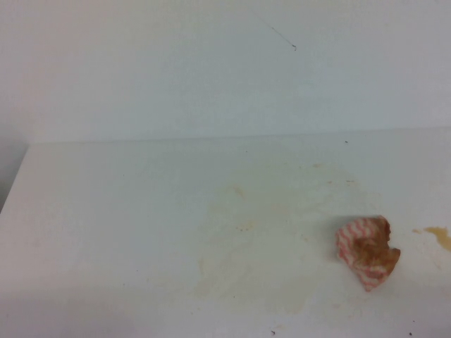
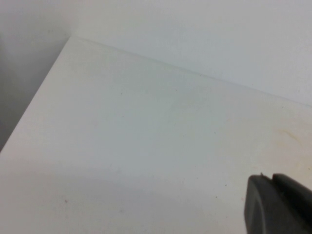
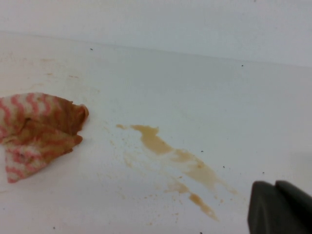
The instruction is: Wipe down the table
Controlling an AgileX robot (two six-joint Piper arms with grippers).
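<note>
A crumpled red-and-white striped cloth (image 1: 368, 251), soaked brown in its middle, lies on the white table (image 1: 127, 211) at the right. The right wrist view shows the cloth (image 3: 39, 134) next to a wet brown spill (image 3: 175, 158). In the high view that spill (image 1: 438, 236) sits by the table's right edge. Neither arm appears in the high view. My right gripper (image 3: 275, 183) hovers over the table near the spill, shut and holding nothing. My left gripper (image 2: 271, 176) is over the bare left part of the table, shut and holding nothing.
Faint yellowish smears (image 1: 243, 225) spread over the table's middle. A white wall (image 1: 211, 70) rises behind the table's far edge. The table's left edge (image 1: 13, 184) drops off to a dark gap.
</note>
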